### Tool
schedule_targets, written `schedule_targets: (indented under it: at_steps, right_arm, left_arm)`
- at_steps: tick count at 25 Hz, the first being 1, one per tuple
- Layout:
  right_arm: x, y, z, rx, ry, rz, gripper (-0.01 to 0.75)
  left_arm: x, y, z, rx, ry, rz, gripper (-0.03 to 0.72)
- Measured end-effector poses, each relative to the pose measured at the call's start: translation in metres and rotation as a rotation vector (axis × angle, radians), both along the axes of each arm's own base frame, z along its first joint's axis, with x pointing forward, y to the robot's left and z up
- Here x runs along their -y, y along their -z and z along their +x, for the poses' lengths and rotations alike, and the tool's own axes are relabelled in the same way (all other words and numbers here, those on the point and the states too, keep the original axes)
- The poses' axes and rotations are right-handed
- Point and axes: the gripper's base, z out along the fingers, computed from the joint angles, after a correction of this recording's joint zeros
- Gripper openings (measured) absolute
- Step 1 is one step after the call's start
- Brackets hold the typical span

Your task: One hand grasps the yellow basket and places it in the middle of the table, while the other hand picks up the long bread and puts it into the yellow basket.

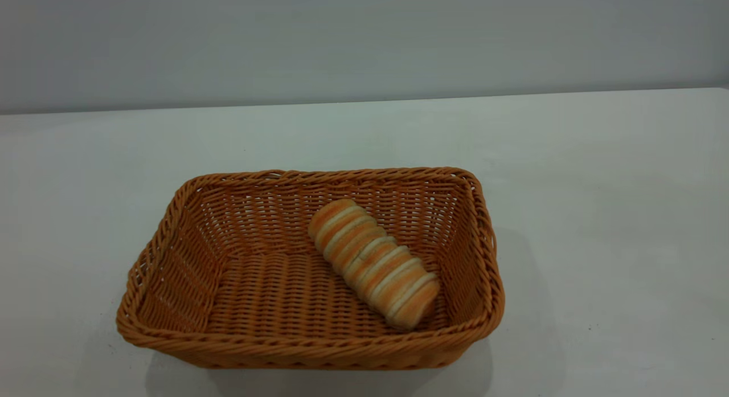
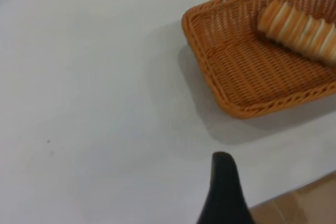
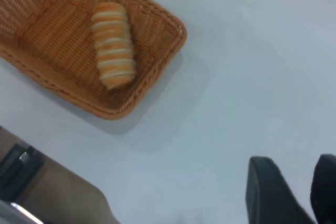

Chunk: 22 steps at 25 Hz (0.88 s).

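One yellow basket (image 1: 171, 271), one long bread (image 1: 373, 263), one table (image 1: 598, 186).

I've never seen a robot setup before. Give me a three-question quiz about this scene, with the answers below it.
1. True or false: the long bread lies inside the yellow basket.
2. The bread sits nearer which side of the basket in the exterior view: A left, B right, C dead centre?
3. Fill in: the right pincer has its two fingers ____, away from the basket, over the table.

Key: 1 true. 2 B. 3 apart. The left pincer shows only one fingertip.
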Motion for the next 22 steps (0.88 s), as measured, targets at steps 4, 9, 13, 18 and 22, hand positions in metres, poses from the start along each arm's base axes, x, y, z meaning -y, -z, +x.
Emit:
schedule_targets:
  at_steps: [4,9,13,18,22]
  right_arm:
    - [0.011,0.013,-0.021,0.016,0.032,0.014,0.241]
    - [0.02,0.033,-0.041,0.022,0.046,0.025,0.241]
    - [0.027,0.048,-0.057,0.039,0.054,0.039,0.241]
    - [0.036,0.061,-0.076,0.092,0.066,0.064,0.241]
    - [0.044,0.076,-0.091,0.145,0.08,0.078,0.241]
  left_arm:
    - [-0.004,0.004,-0.012,0.004,-0.028,0.018,0.594]
    - [-0.01,0.015,-0.017,-0.023,-0.084,0.031,0.594]
    - [-0.01,0.026,-0.019,-0.041,-0.096,0.031,0.594]
    - [-0.011,0.027,-0.019,-0.048,-0.102,0.027,0.594]
    - [-0.011,0.027,-0.019,-0.05,-0.108,0.02,0.594]
